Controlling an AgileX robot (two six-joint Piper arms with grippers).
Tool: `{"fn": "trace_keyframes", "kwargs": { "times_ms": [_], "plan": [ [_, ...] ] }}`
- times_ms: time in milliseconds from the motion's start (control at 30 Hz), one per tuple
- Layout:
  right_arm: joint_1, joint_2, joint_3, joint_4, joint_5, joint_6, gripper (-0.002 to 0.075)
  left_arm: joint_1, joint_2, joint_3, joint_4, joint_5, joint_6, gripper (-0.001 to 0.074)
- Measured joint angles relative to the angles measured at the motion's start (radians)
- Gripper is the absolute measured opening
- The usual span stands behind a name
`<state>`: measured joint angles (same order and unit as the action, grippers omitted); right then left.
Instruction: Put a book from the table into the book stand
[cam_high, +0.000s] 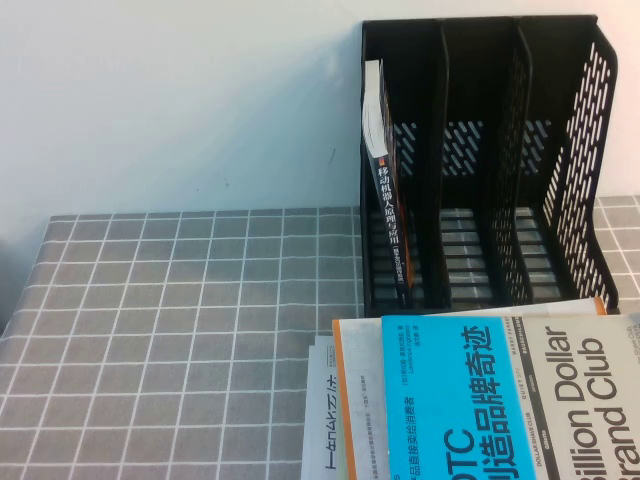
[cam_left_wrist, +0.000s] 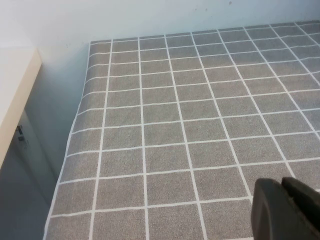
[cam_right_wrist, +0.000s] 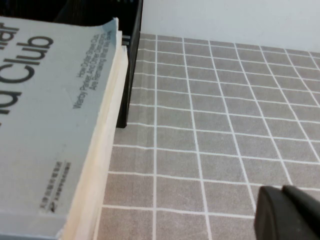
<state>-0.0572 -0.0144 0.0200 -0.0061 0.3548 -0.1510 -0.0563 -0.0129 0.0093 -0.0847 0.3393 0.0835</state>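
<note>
At the table's (cam_high: 180, 300) near edge, toward the right corner, the book (cam_high: 500, 400) lies flat atop a white orange-edged book (cam_high: 355, 400). Behind it the book stand (cam_high: 480, 160) holds one black-spined book (cam_high: 385, 190) upright in its left compartment. Left gripper (cam_left_wrist: 287, 210) and right gripper (cam_right_wrist: 287, 215) hover over bare cloth, empty; can't tell how far apart their tips are.

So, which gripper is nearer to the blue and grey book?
Right. The right gripper hovers over the table just beside the book; the left gripper sees only bare cloth.
</note>
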Motion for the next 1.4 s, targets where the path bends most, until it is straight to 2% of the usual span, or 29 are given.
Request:
{"fn": "trace_keyframes", "kwargs": {
  "times_ms": [500, 633, 767, 1033, 1167, 1400],
  "plan": [
    [0.0, 0.0, 0.0, -0.004, 0.0, 0.0, -0.0003, 0.0, 0.0, 0.0, 0.0, -0.002, 0.006, 0.0],
    [0.0, 0.0, 0.008, -0.004, -0.05, 0.0, -0.0003, 0.0, 0.0, 0.006, 0.0, -0.032, 0.006, 0.0],
    [0.0, 0.0, 0.009, -0.004, -0.151, 0.0, -0.0003, 0.0, 0.0, 0.012, 0.0, -0.114, 0.006, 0.0],
    [0.0, 0.0, 0.009, -0.004, -0.323, 0.0, -0.0003, 0.0, 0.0, 0.012, 0.0, -0.441, 0.006, 0.0],
    [0.0, 0.0, 0.009, 0.025, -0.382, 0.083, -0.0003, 0.0, 0.0, 0.012, 0.0, -0.588, 0.006, 0.0],
    [0.0, 0.0, 0.009, 0.072, -0.456, 0.169, -0.0003, 0.0, 0.0, 0.012, -0.012, -0.698, -0.014, 0.0]
  ]
}}
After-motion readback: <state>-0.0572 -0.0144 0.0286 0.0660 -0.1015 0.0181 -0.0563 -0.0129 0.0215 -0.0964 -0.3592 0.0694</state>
